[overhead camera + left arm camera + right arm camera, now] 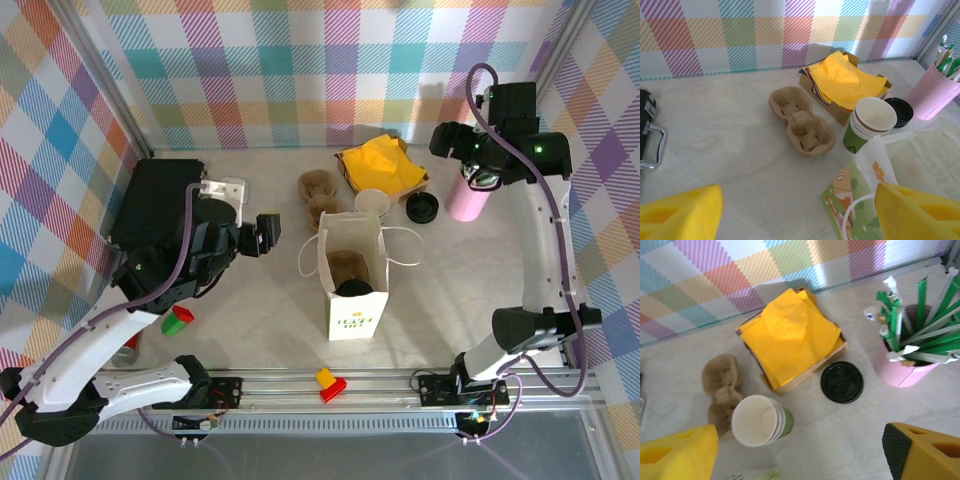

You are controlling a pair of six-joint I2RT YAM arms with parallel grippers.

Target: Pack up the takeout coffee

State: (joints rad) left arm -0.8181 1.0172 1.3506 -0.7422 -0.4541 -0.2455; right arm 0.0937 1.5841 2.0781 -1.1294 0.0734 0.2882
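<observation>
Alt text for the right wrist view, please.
The open, empty right hand looks down on a box of yellow napkins, with a black lid and a pink cup of straws to its right, and stacked paper cups and a brown cup carrier to its lower left.

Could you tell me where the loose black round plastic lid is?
Top view, right of centre: the black round plastic lid lies between the boxed yellow paper napkins and the pink cup of straws.

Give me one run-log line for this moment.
bag: upright, open | coffee cup: in bag, black lid showing | left jaws: open, empty, beside bag | right jaws: open, empty, near straw cup
</observation>
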